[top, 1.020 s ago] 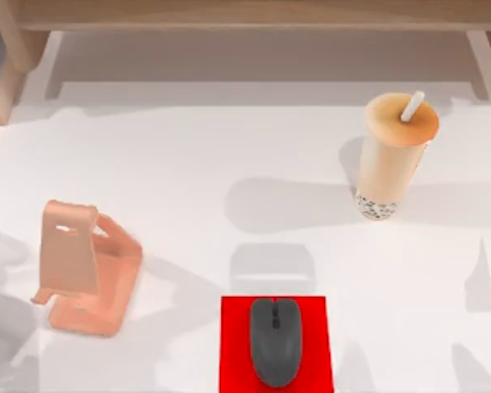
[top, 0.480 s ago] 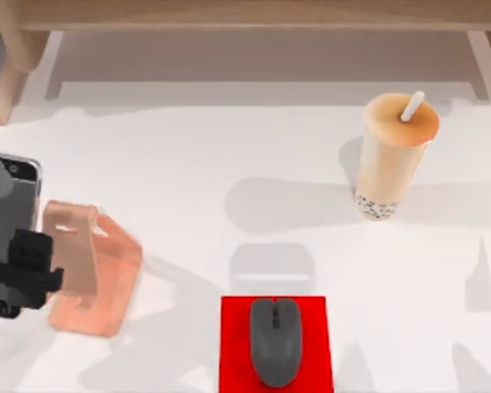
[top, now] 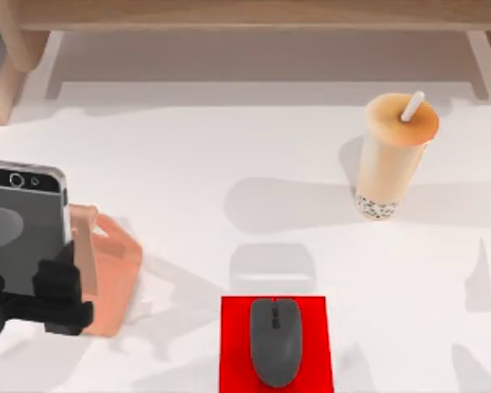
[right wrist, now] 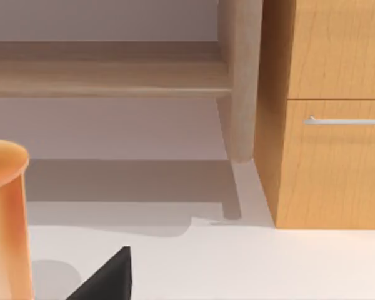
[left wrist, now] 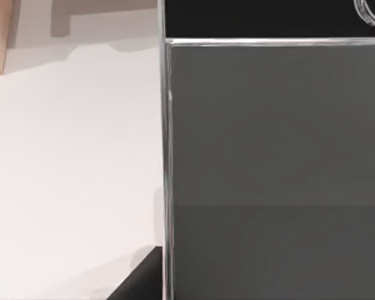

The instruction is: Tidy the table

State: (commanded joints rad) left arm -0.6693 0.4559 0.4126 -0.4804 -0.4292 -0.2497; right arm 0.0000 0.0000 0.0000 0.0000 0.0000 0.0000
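White table point(top: 229, 155) spans the scene beneath a wooden shelf unit point(top: 245, 15). Left of the red mat point(top: 276, 344) carrying a mouse point(top: 275, 341), the left gripper point(top: 33, 299) grasps a phone point(top: 23, 225) over a pink stand point(top: 106, 274); a drink cup point(top: 390, 155) stands beyond the mat.

1. The table point(top: 188, 164) is crossed along its 12 o'clock edge by the shelf unit point(top: 245, 15).
2. The cup with a straw point(top: 390, 155) is found toward 2 o'clock.
3. The mouse point(top: 275, 341) is placed on the mat point(top: 236, 344) at 6 o'clock.
4. The stand point(top: 106, 274) is set at 8 o'clock.
5. The phone point(top: 20, 225) is held above the stand's 9 o'clock side by the left gripper point(top: 33, 303).
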